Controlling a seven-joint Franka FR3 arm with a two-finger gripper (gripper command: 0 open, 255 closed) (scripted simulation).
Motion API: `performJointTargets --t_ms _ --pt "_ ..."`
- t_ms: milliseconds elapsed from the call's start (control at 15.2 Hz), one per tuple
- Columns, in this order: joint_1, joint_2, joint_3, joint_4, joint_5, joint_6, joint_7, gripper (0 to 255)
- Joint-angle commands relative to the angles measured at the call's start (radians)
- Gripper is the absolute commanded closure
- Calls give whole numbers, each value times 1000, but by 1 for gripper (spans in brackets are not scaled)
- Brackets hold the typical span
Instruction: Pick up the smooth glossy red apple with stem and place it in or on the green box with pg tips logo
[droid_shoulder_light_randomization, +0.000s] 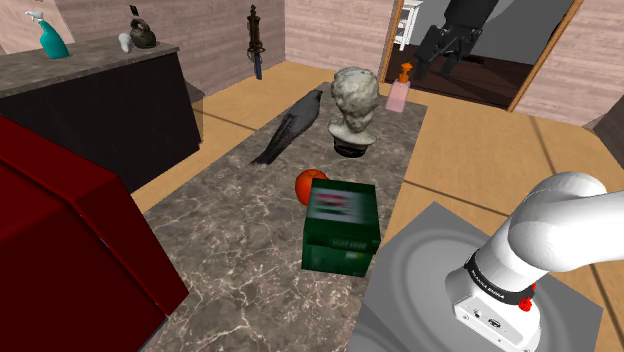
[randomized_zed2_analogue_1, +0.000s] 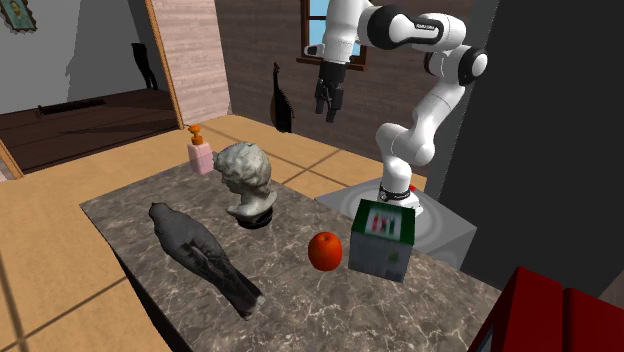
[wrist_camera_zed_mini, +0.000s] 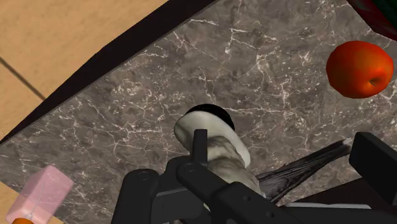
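Tool (randomized_zed2_analogue_1: 328, 112) high above table (randomized_zed2_analogue_1: 130, 215), near its far edge, open air around | jaws apart, empty | apple (randomized_zed2_analogue_1: 325, 250) well below, stand-ward, just beside green box (randomized_zed2_analogue_1: 383, 238).

Arm (randomized_zed2_analogue_1: 436, 105) raised, gripper (randomized_zed2_analogue_1: 328, 114) pointing down, spread

You see a marbled surface (droid_shoulder_light_randomization: 240, 250) running away from the grey stand (droid_shoulder_light_randomization: 420, 290). On it the green box (droid_shoulder_light_randomization: 340, 228) stands nearest to the stand. The red apple (droid_shoulder_light_randomization: 309, 185) lies just behind the box's far left corner, and you cannot tell if they touch. Farther off stands a pale bust (droid_shoulder_light_randomization: 354, 108), with a dark bird (droid_shoulder_light_randomization: 292, 128) lying at its left. A pink bottle (droid_shoulder_light_randomization: 399, 92) stands at the far end. The black claw (droid_shoulder_light_randomization: 438, 55) hangs above that end, and the white arm (droid_shoulder_light_randomization: 560, 225) shows at the lower right.
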Motion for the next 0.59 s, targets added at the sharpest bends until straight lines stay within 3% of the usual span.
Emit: performJointTargets --t_ms 0,528 --pt "0 0 0 0 0 0 0 0" --pt "102 261 7 49 62 106 -115 0"
